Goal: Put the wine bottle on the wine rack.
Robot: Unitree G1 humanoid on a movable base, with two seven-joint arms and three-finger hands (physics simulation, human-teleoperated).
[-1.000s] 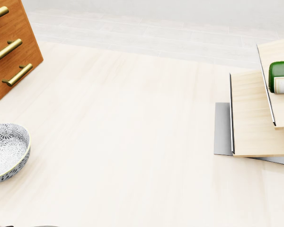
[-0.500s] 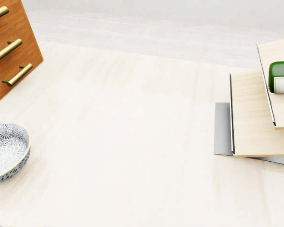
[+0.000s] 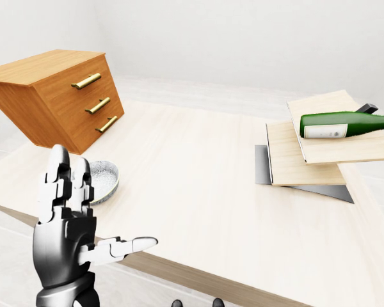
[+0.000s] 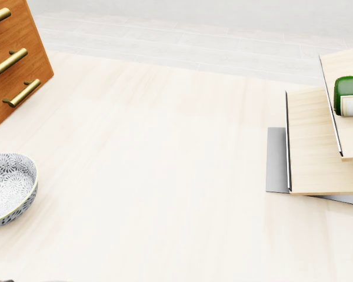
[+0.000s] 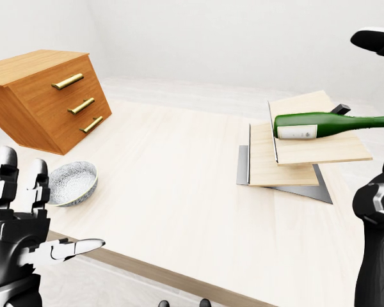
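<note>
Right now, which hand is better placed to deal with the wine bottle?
Right, probably. The wine bottle lies on its side on the stepped wooden rack at the table's right, and the right hand is raised near its neck. The left hand hangs open at the table's lower left edge, by the bowl.

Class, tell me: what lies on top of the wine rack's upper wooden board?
The green wine bottle lies on its side on the wine rack. Its neck tip runs past the right-eye view's edge, so that end is unseen.

bright, even, diffuse light fills all three views, with no glare. the pale surface point(image 4: 165, 176) looks washed out. only faint soft shadows lie under the bowl point(image 3: 102, 179) and the stacked boards point(image 5: 294, 160). everything renders sharp; straight edges stay unbent.
</note>
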